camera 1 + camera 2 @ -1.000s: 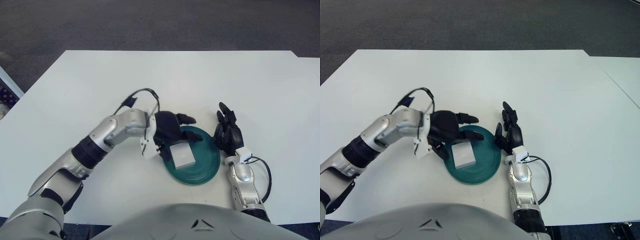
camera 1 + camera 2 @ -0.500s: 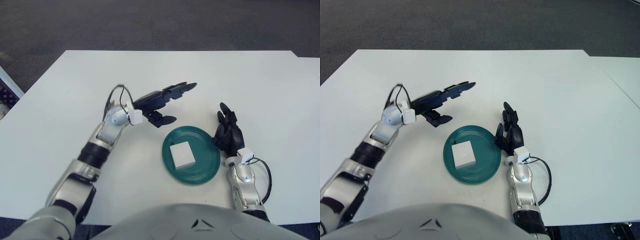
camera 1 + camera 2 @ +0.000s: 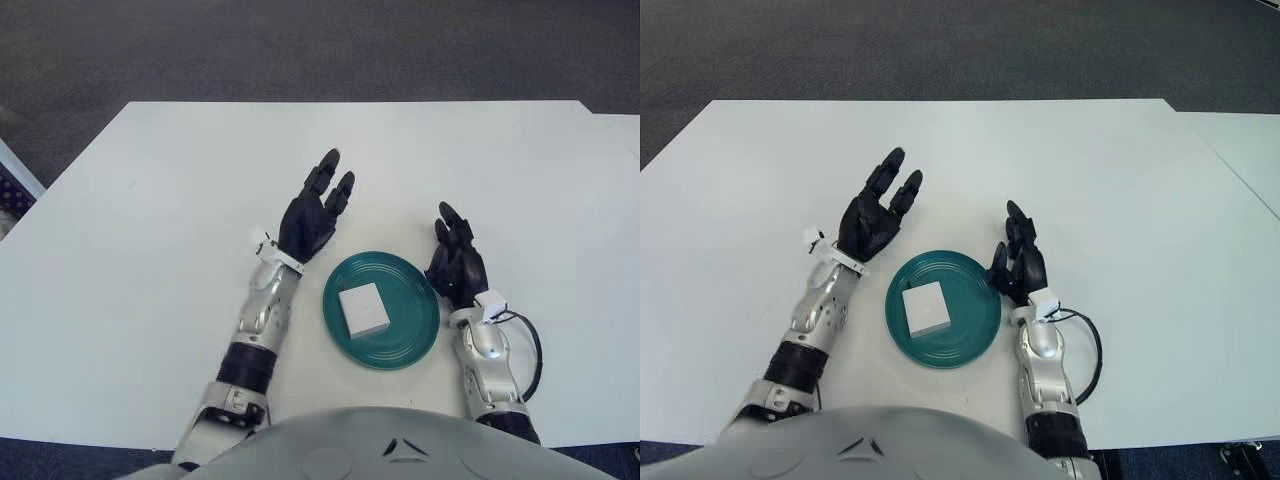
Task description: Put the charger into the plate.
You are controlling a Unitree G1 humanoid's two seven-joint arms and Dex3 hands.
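A white table (image 3: 150,200) was seen, dark carpet (image 3: 300,45) beyond. The white, boxy charger (image 3: 364,308) lay in the green plate (image 3: 412,335). The right hand (image 3: 455,265) and left hand (image 3: 312,216) flanked it, fingers spread, nothing held.

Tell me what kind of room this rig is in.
Probably an office or lab: a plain white table stands on dark grey carpet. On it are only a green plate holding the white charger, between the open left hand and right hand.
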